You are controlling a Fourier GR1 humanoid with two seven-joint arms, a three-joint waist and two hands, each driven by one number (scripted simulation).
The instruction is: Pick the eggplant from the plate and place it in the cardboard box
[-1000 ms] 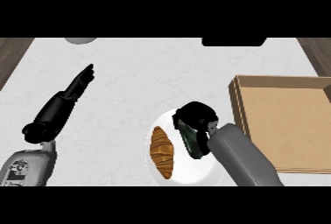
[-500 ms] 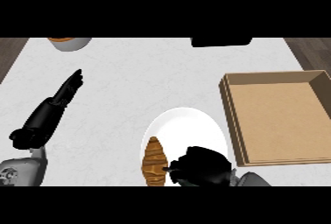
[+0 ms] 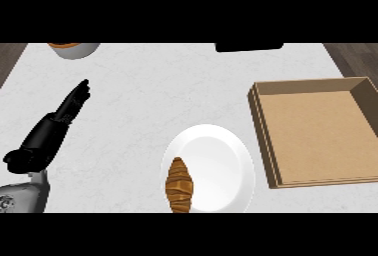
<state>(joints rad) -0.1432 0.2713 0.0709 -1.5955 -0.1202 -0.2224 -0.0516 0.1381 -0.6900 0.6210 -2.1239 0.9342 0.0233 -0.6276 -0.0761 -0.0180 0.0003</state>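
A: We are seeing our left hand (image 3: 52,132) lying on the worktop (image 3: 148,90), fingers (image 3: 76,95) straight and together.
B: And the eggplant?
A: We are not spotting it. Right of the fingers a croissant (image 3: 179,185) is lying on the plate (image 3: 218,150); beyond, the cardboard box (image 3: 317,130) is sitting open.

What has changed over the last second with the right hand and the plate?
The right hand, which was curled over the plate a second ago, has pulled back toward the lower edge and is now out of view. No eggplant is visible; the cardboard box looks empty. The croissant stays on the plate, and the left hand rests open at the left.
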